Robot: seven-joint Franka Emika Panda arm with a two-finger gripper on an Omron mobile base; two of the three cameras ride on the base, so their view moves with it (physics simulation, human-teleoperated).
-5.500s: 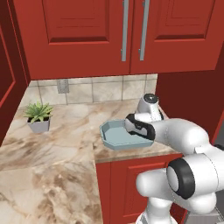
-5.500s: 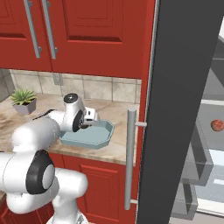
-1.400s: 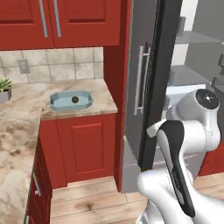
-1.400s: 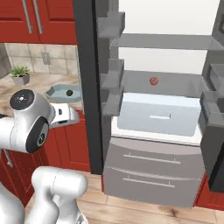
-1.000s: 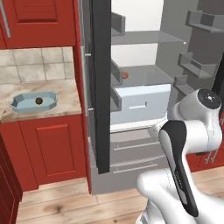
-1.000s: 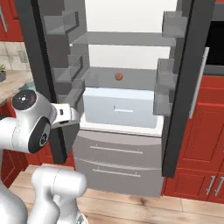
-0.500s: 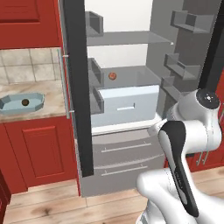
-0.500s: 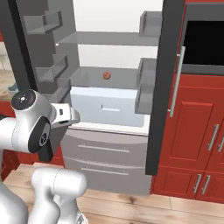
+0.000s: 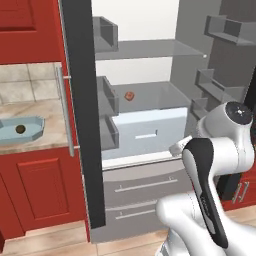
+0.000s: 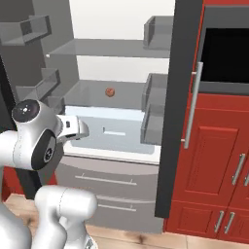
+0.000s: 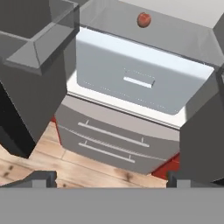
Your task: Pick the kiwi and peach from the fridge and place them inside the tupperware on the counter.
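Observation:
The fridge [image 9: 80, 100] stands open, its dark door swung out to the left. The peach [image 9: 129, 95] [image 10: 110, 92] [image 11: 143, 19] is a small orange-red ball on a grey shelf above the pale drawer [image 11: 140, 81]. On the counter [image 9: 35, 112] at far left lies the light blue tupperware [image 9: 32, 131], and the dark kiwi [image 9: 20, 129] rests inside it. My gripper [image 11: 111, 180] is open, with its fingertips [image 11: 41, 177] wide apart and nothing between them. It hangs in front of the fridge, below and well short of the peach.
Grey door bins [image 9: 107, 90] [image 10: 155, 119] line both sides of the fridge opening. Two grey drawers [image 11: 105, 140] sit under the pale one, above a wooden floor. Red cabinets [image 10: 214, 160] and a dark oven opening [image 10: 226, 53] stand to the fridge's right.
The whole view has swung from the counter to the open fridge as the base moved. My gripper has left the tupperware, where the kiwi stays, and now faces the fridge interior.

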